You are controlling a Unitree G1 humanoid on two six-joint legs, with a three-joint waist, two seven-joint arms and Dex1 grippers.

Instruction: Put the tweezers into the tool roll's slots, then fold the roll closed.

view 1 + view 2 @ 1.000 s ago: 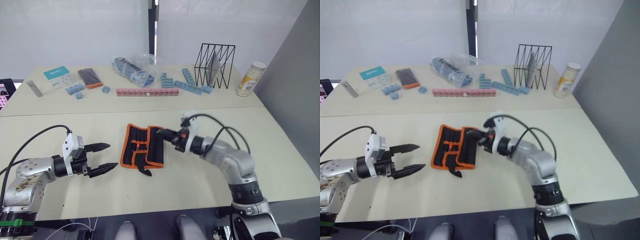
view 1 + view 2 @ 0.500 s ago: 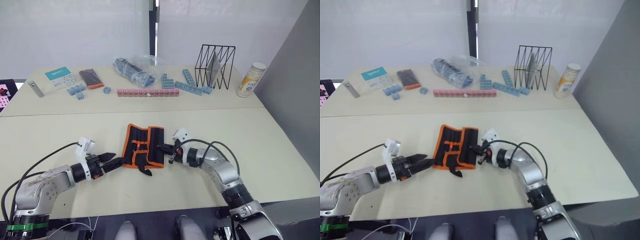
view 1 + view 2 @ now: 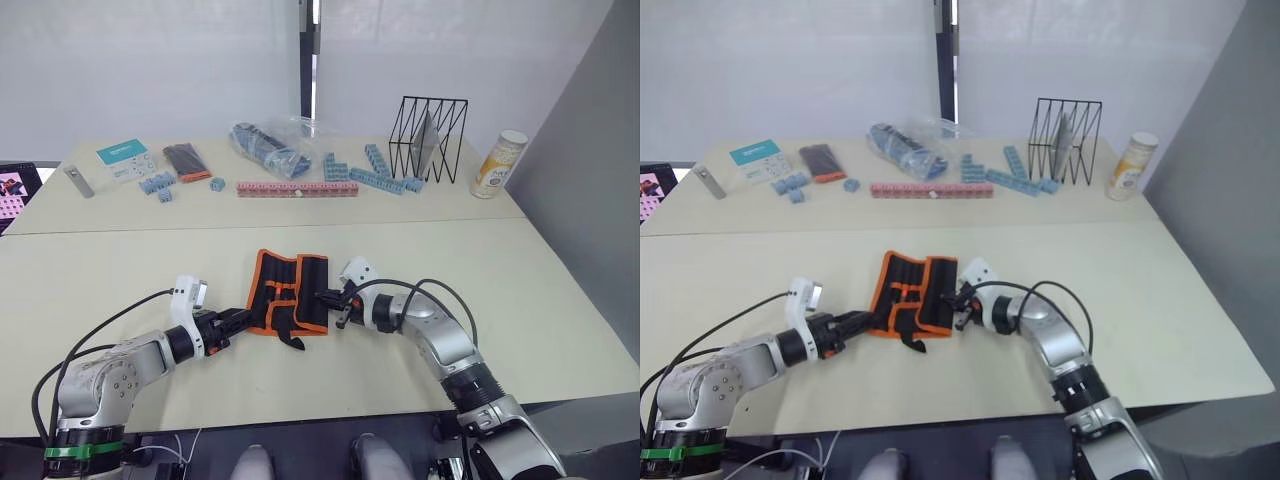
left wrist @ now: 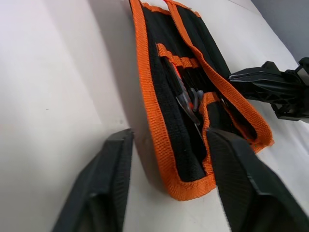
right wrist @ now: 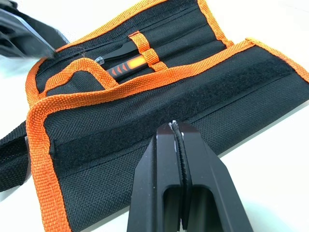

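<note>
The tool roll (image 3: 288,290) lies partly folded at the centre of the head-camera frame on the pale worktop (image 3: 560,300), a black woven-fabric rectangle bound in orange webbing, with a black strap trailing from its lower edge. From the head camera it reads as a flat dark patch; the wrist cameras add the detail. The left wrist view shows the roll's near corner and the slim grey and black tips of the tweezers (image 4: 188,104) tucked under the folded flap, with an orange band across the slots (image 4: 181,72). The right wrist view shows a long fuzzy fastening strip along the outer flap and one black-and-orange tool held under a small orange loop.

The left claw (image 3: 238,319) sits low at the roll's left edge, its two blunt black fingers (image 4: 104,183) spread apart on either side of the roll's corner, grasping nothing. The right claw (image 3: 326,299) meets the roll's right edge with its tapered fingers pressed flat together, tips resting on the flap.

At the top of the frame stand a black wire rack (image 3: 434,135) and a cylindrical can (image 3: 497,163).
</note>
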